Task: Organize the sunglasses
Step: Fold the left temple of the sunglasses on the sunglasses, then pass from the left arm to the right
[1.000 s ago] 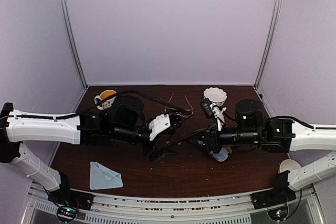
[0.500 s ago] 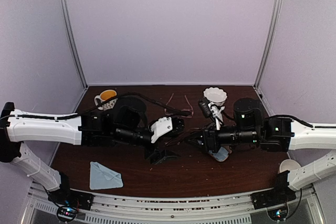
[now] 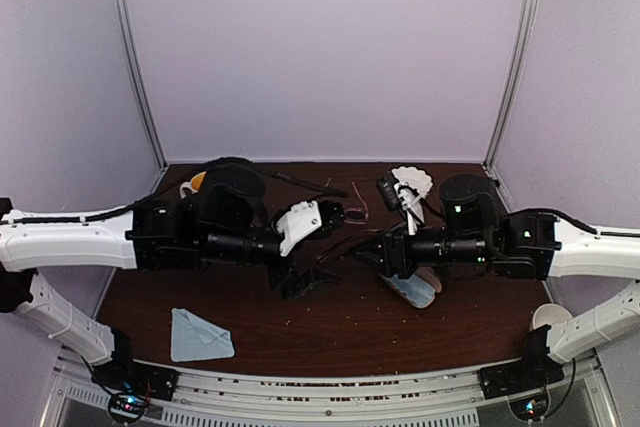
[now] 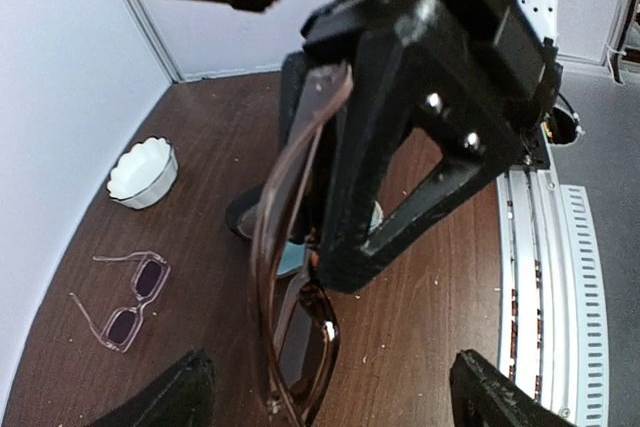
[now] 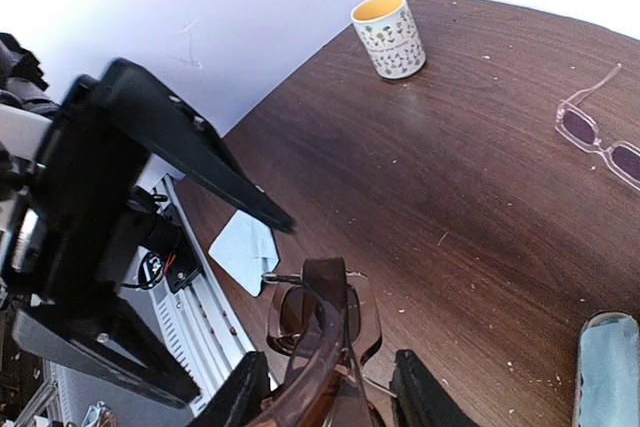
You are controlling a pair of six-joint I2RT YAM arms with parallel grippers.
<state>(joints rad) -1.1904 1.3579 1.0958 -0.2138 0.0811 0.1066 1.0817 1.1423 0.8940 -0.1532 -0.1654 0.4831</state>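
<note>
The dark sunglasses point(image 3: 338, 251) hang above the table between the two arms. In the right wrist view they point(image 5: 322, 315) sit between my right gripper's point(image 5: 330, 392) fingers, which are shut on the front of the frame. In the top view the right gripper point(image 3: 372, 252) faces left. My left gripper point(image 3: 322, 249) faces it, open wide. In the left wrist view its fingers point(image 4: 170, 397) stand far to each side of the dark sunglasses point(image 4: 295, 332) without touching them. The pink sunglasses point(image 3: 352, 215) lie unfolded on the table behind; they also show in the left wrist view point(image 4: 125, 297) and the right wrist view point(image 5: 600, 142).
A white fluted bowl point(image 3: 410, 179) stands at the back right and a patterned mug point(image 3: 195, 185) at the back left. A folded light blue cloth point(image 3: 200, 335) lies front left. A pale blue oblong thing point(image 3: 415, 289) lies under the right arm. A white cup point(image 3: 550, 317) stands front right.
Both grippers have risen a little, the right one carrying the dark sunglasses up. The pink sunglasses have not moved.
</note>
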